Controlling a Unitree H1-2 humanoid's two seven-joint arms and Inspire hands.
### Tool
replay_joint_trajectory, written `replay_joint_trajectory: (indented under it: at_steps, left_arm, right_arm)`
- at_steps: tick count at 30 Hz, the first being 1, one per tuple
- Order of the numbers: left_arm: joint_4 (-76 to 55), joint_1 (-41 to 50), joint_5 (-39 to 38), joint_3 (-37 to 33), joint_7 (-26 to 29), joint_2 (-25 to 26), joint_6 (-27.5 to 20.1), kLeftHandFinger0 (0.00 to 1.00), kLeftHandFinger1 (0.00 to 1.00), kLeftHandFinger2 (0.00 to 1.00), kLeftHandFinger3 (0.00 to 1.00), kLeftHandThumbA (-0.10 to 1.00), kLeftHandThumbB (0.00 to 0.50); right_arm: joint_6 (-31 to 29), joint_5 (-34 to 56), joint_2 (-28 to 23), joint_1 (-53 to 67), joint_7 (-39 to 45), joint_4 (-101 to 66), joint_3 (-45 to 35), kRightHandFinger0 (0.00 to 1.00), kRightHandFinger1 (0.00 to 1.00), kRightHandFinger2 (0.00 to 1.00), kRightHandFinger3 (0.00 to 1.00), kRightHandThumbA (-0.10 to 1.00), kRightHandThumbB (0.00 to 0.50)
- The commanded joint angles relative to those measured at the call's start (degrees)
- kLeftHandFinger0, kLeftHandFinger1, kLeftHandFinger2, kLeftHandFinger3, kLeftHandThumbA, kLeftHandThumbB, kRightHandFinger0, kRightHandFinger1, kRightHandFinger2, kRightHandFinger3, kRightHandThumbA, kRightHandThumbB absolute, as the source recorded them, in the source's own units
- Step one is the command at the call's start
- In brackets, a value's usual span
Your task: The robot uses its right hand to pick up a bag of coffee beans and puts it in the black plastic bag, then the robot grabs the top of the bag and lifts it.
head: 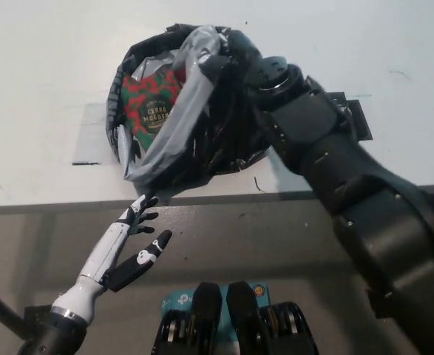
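Coffee bag (pixel 152 107) already inside the black plastic bag (pixel 202 140) on the table (pixel 39 89), right hand (pixel 235 52) at its top (grip hidden, cannot tell); lift done, left hand (pixel 131 237) idle, fingers spread, empty.

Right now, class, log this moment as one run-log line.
coffee bean bag: inside black plastic bag | right robot hand: at bag top, grip unclear | left robot hand: open, resting below table edge
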Motion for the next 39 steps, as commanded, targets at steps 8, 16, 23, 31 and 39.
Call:
replay_joint_trajectory:
  at_steps: [8,16,23,31,39]
  left_arm:
    - [-0.7,-0.9,-0.1,0.1,-0.5,0.4,-1.3,0.81,0.88,1.0,1.0,0.72,0.075]
    - [0.3,-1.1,2.3,-0.3,0.8,0.5,-2.5,0.77,0.82,0.98,1.0,0.68,0.071]
    - [-0.6,0.9,1.5,0.0,0.6,-0.1,-2.0,0.77,0.82,0.98,1.0,0.6,0.066]
    - [-1.9,3.5,-0.3,1.1,0.3,0.2,-1.9,0.85,0.92,1.0,1.0,0.86,0.155]
    - [-0.6,4.2,-1.2,2.0,0.4,0.6,-2.8,1.0,1.0,1.0,1.0,1.0,0.275]
  right_arm:
    - [8.9,-7.4,-9.4,-5.5,10.9,-23.9,5.3,1.0,1.0,1.0,1.0,0.92,0.411]
    - [11.4,-7.1,-13.7,-8.9,17.3,-35.8,2.7,1.0,1.0,1.0,1.0,0.91,0.419]
    - [11.4,-6.2,-15.0,-7.6,21.2,-46.5,-1.6,1.0,1.0,1.0,1.0,1.0,0.42]
    - [11.4,-17.3,-23.7,5.8,31.9,-82.2,-6.4,1.0,1.0,1.0,1.0,1.0,0.415]
    - [11.4,-7.0,-33.9,30.9,30.5,-116.7,-20.7,1.0,1.0,1.0,1.0,1.0,0.351]
